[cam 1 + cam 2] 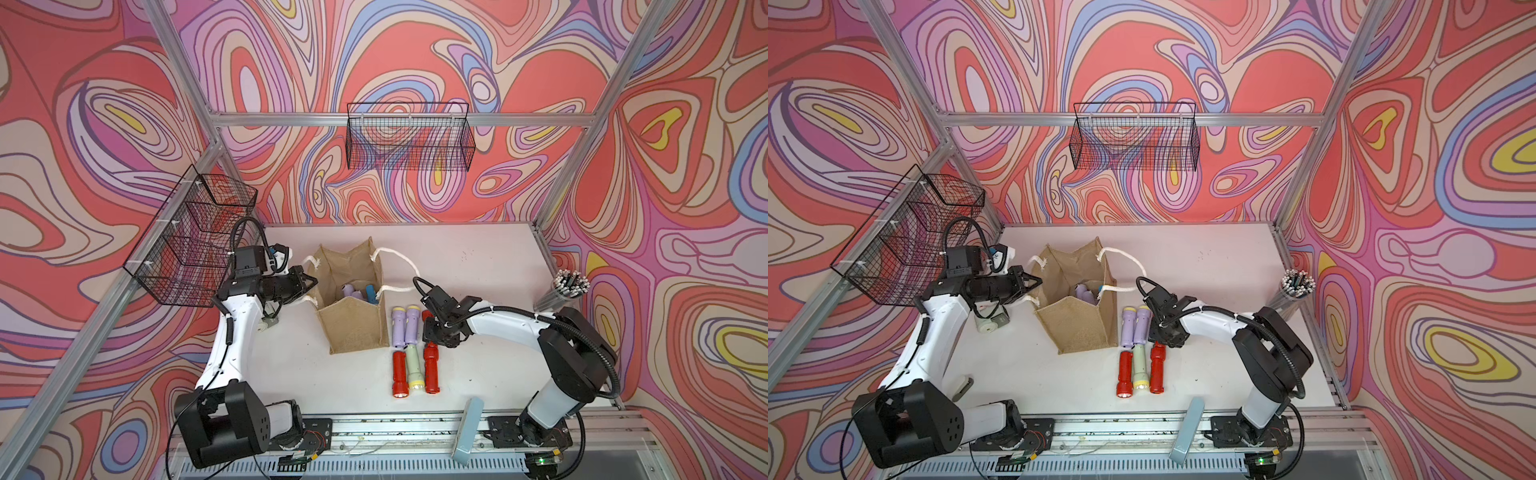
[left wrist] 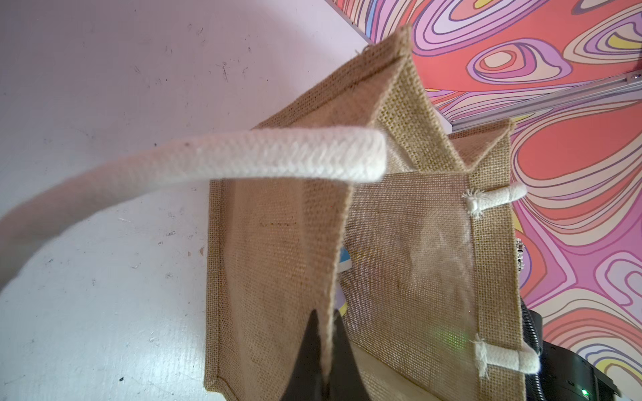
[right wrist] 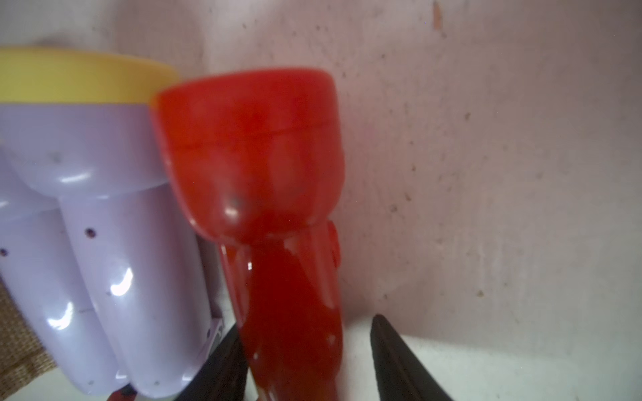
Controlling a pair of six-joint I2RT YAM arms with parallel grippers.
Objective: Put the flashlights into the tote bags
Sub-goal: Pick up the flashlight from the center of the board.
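The tan burlap tote bag [image 1: 353, 328] [image 1: 1077, 328] stands open mid-table, with a lilac flashlight [image 1: 349, 289] and a blue one [image 1: 370, 291] inside. My left gripper [image 1: 313, 284] [image 2: 326, 316] is shut on the bag's left wall [image 2: 278, 260] at the rim. Right of the bag lie two lilac flashlights [image 1: 405, 324] [image 3: 104, 208]. Beside them is a red flashlight [image 1: 426, 314] [image 3: 253, 156]. My right gripper [image 1: 434, 332] [image 3: 307, 323] is down over its barrel, open. One finger touches it and a gap shows at the other. Nearer the front lie a red [image 1: 399, 374], a pale green [image 1: 413, 365] and another red flashlight [image 1: 432, 368].
A clear cup of grey rods [image 1: 567, 286] stands at the table's right edge. Black wire baskets hang on the back wall [image 1: 409, 137] and the left wall [image 1: 191, 245]. A pale blue slab [image 1: 467, 432] leans at the front rail. A small white and grey object [image 1: 990, 322] lies under my left arm.
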